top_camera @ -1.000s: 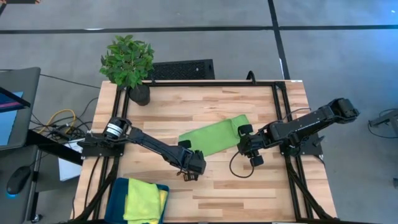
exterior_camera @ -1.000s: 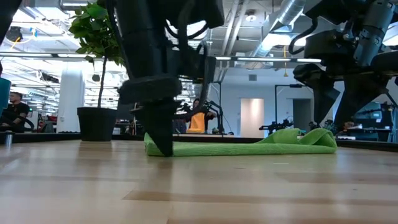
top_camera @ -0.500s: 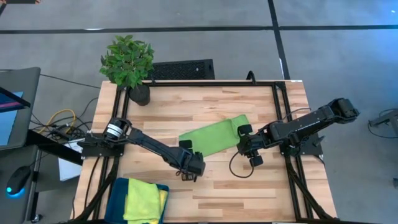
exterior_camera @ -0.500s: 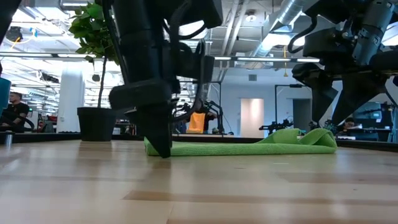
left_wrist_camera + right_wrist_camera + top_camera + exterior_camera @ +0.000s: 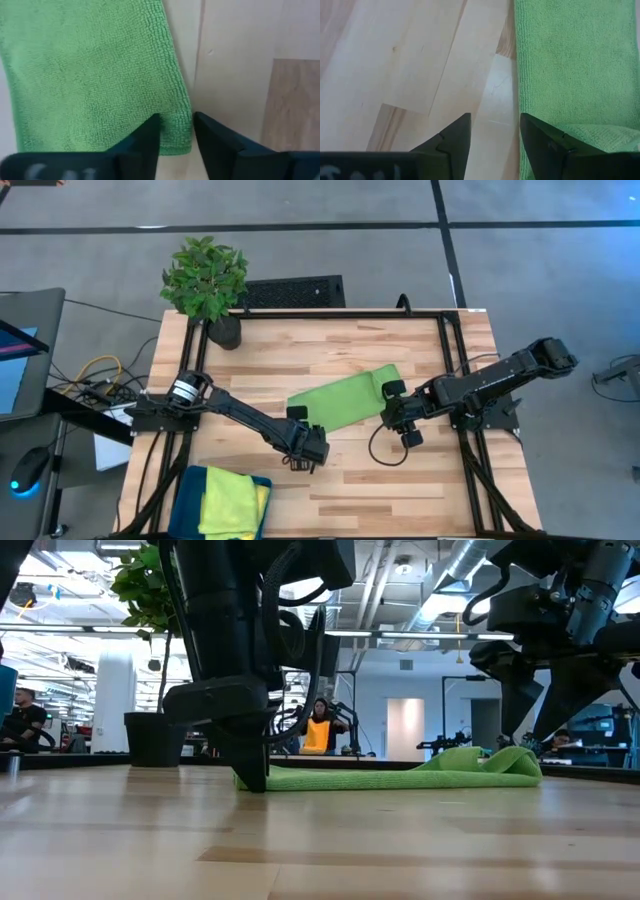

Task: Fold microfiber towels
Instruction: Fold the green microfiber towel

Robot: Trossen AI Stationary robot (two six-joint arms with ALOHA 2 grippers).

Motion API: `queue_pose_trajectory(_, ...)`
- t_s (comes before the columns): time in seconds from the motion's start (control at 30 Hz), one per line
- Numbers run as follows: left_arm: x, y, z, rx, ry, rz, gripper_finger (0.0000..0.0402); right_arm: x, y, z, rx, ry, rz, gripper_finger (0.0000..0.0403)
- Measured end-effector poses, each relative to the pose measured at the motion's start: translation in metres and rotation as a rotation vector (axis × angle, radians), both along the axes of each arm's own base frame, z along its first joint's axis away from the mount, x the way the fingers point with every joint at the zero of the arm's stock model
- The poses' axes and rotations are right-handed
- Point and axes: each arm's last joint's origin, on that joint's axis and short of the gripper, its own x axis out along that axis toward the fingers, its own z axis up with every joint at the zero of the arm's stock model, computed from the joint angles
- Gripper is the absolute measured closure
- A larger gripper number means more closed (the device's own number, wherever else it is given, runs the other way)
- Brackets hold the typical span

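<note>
**Green towel folded flat at mid-table**

Your lime green towel [image 5: 345, 400] lies near the table's [image 5: 400, 500] middle, folded into a long flat strip with a nubby pile; its right end bunches up slightly in the low view; your left gripper [image 5: 176, 131] stands at the strip's near-left corner, fingers apart with the corner's edge between them, nothing pinched; your right gripper [image 5: 495, 131] sits at the right end, fingers apart and empty; more towels [image 5: 228, 500], teal and yellow, are piled at the front-left edge.

L tool [image 5: 300, 463] & R tool [image 5: 398, 420] both low, fingers parted.
</note>
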Motion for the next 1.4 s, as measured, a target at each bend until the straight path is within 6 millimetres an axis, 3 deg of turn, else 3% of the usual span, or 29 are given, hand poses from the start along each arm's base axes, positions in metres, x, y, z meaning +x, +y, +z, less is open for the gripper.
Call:
queue_pose_trajectory(0.17,0.000,-0.001,-0.001,-0.030,0.012,-0.005,0.0378,0.000,0.000,0.000,0.000,0.000,0.000,0.0209)
queue_pose_trajectory(0.23,0.000,-0.001,0.000,-0.028,0.016,-0.010,0.0392,-0.001,0.000,0.000,-0.001,0.003,0.000,0.0209)
queue_pose_trajectory(0.37,0.002,0.002,0.009,0.036,0.078,-0.040,0.0398,-0.002,0.000,0.000,0.000,0.012,-0.007,0.0209)
queue_pose_trajectory(0.5,0.015,0.006,0.038,0.124,0.040,-0.072,0.0400,-0.005,-0.001,-0.001,-0.011,0.053,-0.017,0.0209)
queue_pose_trajectory(0.77,0.046,0.035,0.074,0.153,-0.061,-0.181,0.0401,-0.019,-0.006,0.011,-0.027,0.039,-0.104,0.0209)
queue_pose_trajectory(1.1,0.083,0.076,0.086,0.187,-0.314,-0.319,0.0401,-0.041,-0.012,0.047,0.056,-0.174,-0.133,0.0209)
queue_pose_trajectory(1.4,0.111,0.115,0.069,0.224,-0.452,-0.328,0.0401,-0.052,-0.015,0.061,0.077,-0.262,-0.149,0.0209)
